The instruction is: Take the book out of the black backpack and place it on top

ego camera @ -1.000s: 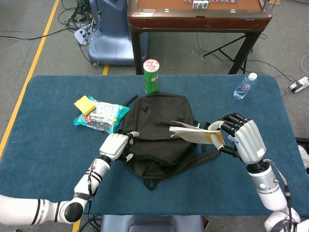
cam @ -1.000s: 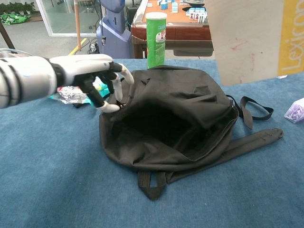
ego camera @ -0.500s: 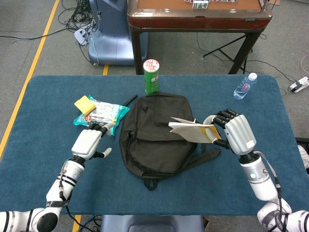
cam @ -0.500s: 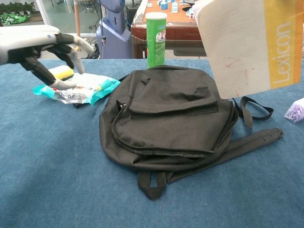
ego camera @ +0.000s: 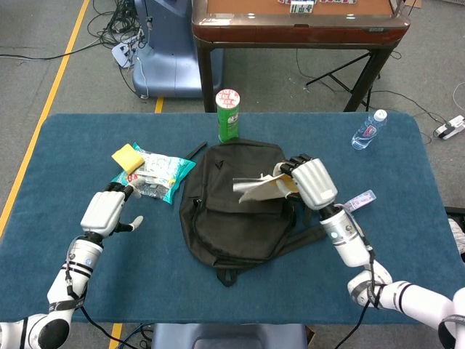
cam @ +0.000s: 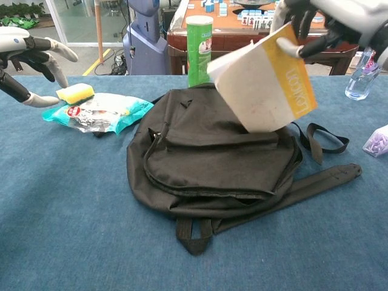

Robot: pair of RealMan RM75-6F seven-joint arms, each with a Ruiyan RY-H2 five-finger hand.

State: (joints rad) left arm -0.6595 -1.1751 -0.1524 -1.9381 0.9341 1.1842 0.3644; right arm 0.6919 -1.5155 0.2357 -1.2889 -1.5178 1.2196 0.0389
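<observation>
- Book (cam: 265, 85) hangs tilted in my right hand (ego camera: 312, 182), which grips its upper edge, lower corner just over the black backpack (cam: 212, 163).
- Backpack lies flat on the blue surface (cam: 66, 206).
- My left hand (ego camera: 107, 211) hovers released, fingers apart, near the snack bag (cam: 97, 112) and yellow sponge (cam: 75, 93).

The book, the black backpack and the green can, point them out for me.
book (cam: 260, 91), chest view, middle of its pale cover.
black backpack (cam: 212, 163), chest view, front panel.
green can (cam: 199, 51), chest view, middle of its side.
</observation>
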